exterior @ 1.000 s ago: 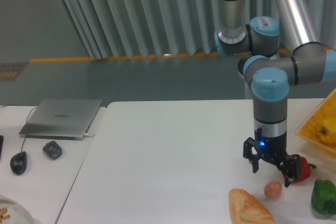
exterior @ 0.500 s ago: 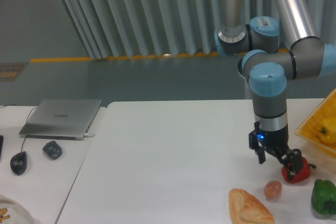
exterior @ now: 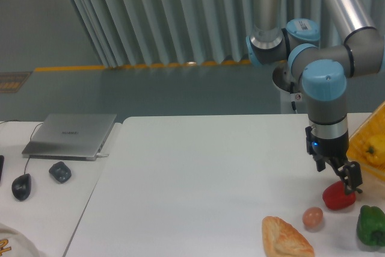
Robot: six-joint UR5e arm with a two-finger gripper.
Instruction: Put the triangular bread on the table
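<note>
From the fixed camera, the triangular bread (exterior: 286,238) lies flat on the white counter (exterior: 198,179) near its front edge, golden-brown and flaky, roughly triangular with a rounded corner toward the back and its point running out toward the bottom of the frame. Nothing of mine touches it. Just to its right sits a small tan egg (exterior: 312,217), smooth and oval, close beside the bread but apart from it.

My claw (exterior: 344,177) hangs above and to the right of the egg, over a glossy red bell pepper (exterior: 338,197). Its dark fingers are seen nearly edge-on, but they stand wide open, and they may or may not be touching the pepper's top. I see nothing gripped in them. A blue light glows on my wrist above them.

At the far right front, a lumpy green pepper (exterior: 370,225) rests on the counter, and behind it a yellow tray (exterior: 362,144) is cut off by the frame's edge.

To the left, a narrower white desk carries a closed grey laptop (exterior: 71,135) and a black mouse (exterior: 21,186) on a cable.
</note>
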